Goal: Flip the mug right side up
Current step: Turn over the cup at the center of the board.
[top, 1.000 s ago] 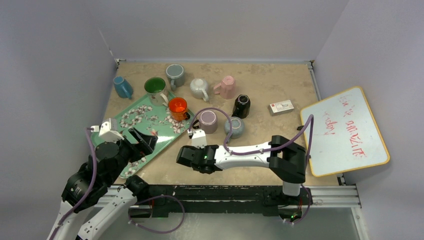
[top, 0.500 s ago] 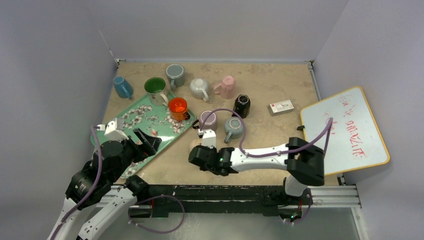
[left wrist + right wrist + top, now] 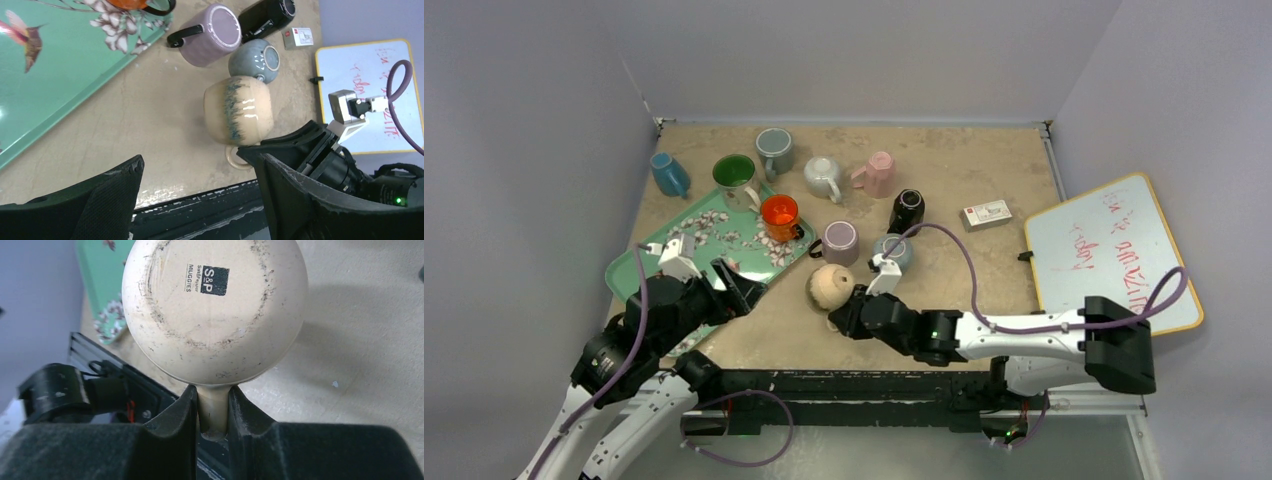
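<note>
**Item:** beige mug (image 3: 830, 287), front centre of desk (image 3: 984, 180), just beside the corner of the floral tray (image 3: 624, 262) and in front of the purple mug (image 3: 210, 34) and grey mug (image 3: 254, 60).

**Attitude:** tipped, base turned up and toward the right. Contact with desk not discernible.

**Hold:** right hand (image 3: 212, 410) clamped on the loop handle. Left hand (image 3: 734, 285) spread wide, empty, near the tray's corner.

**Step, as judged:** mid-turn, not yet upright.

**Next move, as judged:** hand-over to the left hand. Narrow handle grip, so likely to swing.

**Make:** glazed ceramic with a rounded barrel body, cream with blue-grey drip streaks. Scuffed matte base with a printed maker's mark.
</note>
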You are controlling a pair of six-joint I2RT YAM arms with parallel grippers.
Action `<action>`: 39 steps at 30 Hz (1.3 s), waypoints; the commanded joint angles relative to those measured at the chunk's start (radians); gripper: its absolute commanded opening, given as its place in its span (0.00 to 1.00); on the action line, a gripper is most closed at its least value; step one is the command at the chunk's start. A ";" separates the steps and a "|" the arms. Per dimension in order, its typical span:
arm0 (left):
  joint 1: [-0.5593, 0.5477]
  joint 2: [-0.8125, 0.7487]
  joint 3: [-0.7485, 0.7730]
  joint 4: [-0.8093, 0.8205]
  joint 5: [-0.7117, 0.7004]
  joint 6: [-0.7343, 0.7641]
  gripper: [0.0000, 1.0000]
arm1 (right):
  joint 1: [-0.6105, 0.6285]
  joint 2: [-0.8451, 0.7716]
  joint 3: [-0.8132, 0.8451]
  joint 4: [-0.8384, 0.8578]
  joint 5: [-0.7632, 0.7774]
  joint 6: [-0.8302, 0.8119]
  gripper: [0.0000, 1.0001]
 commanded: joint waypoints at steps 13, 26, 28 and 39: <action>-0.003 -0.048 -0.152 0.475 0.523 -0.037 0.75 | -0.018 -0.316 -0.125 0.570 -0.011 0.020 0.00; -0.003 0.022 -0.255 0.738 0.707 -0.110 0.71 | -0.017 -0.298 -0.148 0.764 -0.123 0.017 0.00; -0.002 0.033 -0.265 0.764 0.719 -0.120 0.71 | -0.017 -0.290 -0.150 0.795 -0.133 0.012 0.00; -0.003 0.074 -0.344 0.999 0.775 -0.244 0.63 | -0.017 -0.238 -0.128 0.885 -0.174 0.003 0.00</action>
